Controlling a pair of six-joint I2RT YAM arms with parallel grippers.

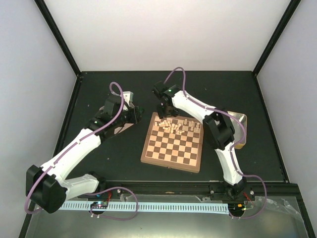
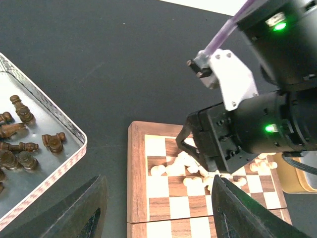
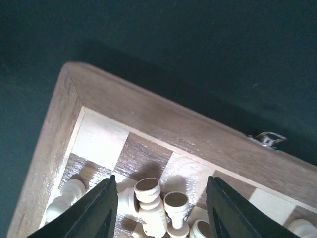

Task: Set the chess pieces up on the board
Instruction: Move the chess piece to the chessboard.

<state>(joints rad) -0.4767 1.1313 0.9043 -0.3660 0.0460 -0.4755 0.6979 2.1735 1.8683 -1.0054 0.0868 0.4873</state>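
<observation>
Lying heaped, the chess pieces (image 1: 174, 125) are being shown from above on the far rows of the board (image 1: 172, 148). From the left wrist, the left gripper (image 2: 158, 203) is being held open and empty, near a tin (image 2: 74, 136). From the right wrist, the right gripper (image 3: 158, 203) is being held open over toppled pieces.

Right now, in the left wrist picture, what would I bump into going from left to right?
Metal tin with dark chess pieces → chessboard with pale chess pieces → yellow tin.
</observation>
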